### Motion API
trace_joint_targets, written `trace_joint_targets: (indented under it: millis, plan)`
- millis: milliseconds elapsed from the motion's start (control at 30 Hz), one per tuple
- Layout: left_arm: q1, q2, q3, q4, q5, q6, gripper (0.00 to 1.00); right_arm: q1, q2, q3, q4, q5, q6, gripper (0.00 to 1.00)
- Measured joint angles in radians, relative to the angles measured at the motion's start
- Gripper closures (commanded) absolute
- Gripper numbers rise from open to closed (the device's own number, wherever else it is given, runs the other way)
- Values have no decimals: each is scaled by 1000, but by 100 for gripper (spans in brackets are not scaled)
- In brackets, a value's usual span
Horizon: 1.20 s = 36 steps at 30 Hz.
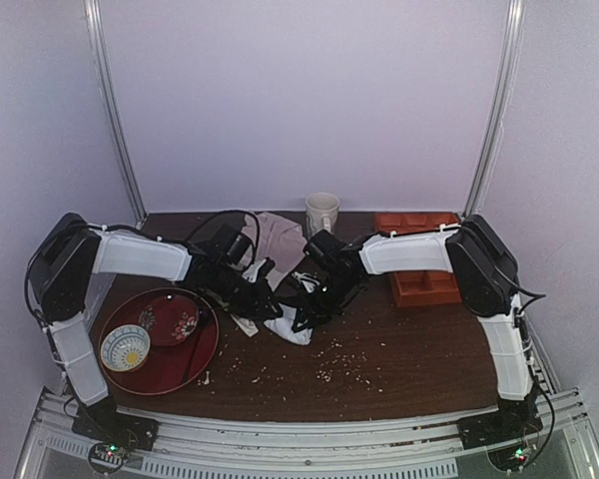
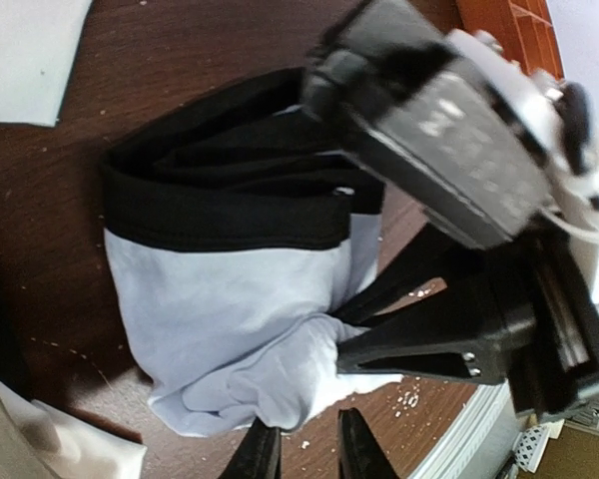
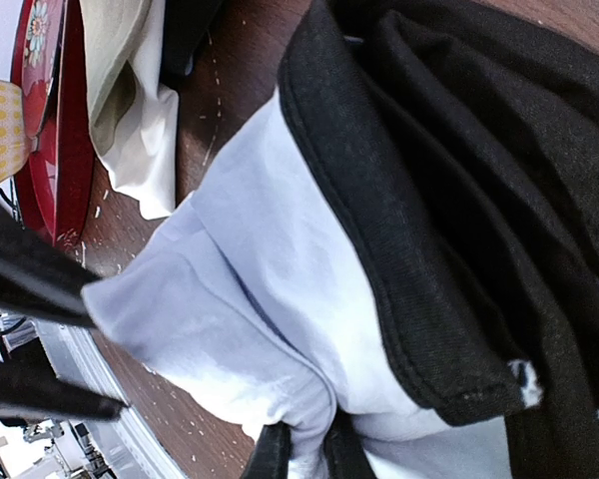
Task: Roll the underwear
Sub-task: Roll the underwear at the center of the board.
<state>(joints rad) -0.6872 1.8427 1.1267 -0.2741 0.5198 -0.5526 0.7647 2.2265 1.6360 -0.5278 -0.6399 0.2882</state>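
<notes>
— When we count across the table (image 1: 429, 349), what do we get?
— We get one underwear (image 1: 298, 327), bunched mid-table between our two grippers. Beyond that, there is one red tray (image 1: 208, 354) carrying one bowl (image 1: 125, 347) and one mug (image 1: 321, 212) at the back edge. We also count one orange box (image 1: 424, 287), one pale cloth (image 1: 277, 235) and one beige garment (image 3: 115, 70).
— And our hands?
— Our right gripper (image 3: 307, 454) is pressed together, pinching a white fold of the underwear. Our left gripper (image 2: 304, 444) has its fingers (image 2: 263, 454) a little apart at the white end of the bundle. We cannot tell whether they nip the fabric.
— Edges?
— We see the black hem folded across the top of the bundle, with white cloth below it. The tray's rim sits near the underwear on our left, and the beige garment lies just beside it.
— Room to move?
— Toward the near edge we have bare wood sprinkled with crumbs (image 1: 334, 367). On our right, the box stands apart from the bundle.
</notes>
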Motion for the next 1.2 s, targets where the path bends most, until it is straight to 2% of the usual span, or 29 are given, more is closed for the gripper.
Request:
trace_joint_targets:
  millis: [500,1000,1200]
  plan:
    - [-39,-67,-13,33,34,-29,76,-5,12,14,-11,-23,0,100]
    - [-39,45,-22,8,-71,-55,74,-6,12,14,-11,-23,0,100]
    - [-38,58,0,-27,-102,-82,75,-6,12,14,-5,-22,-3,88]
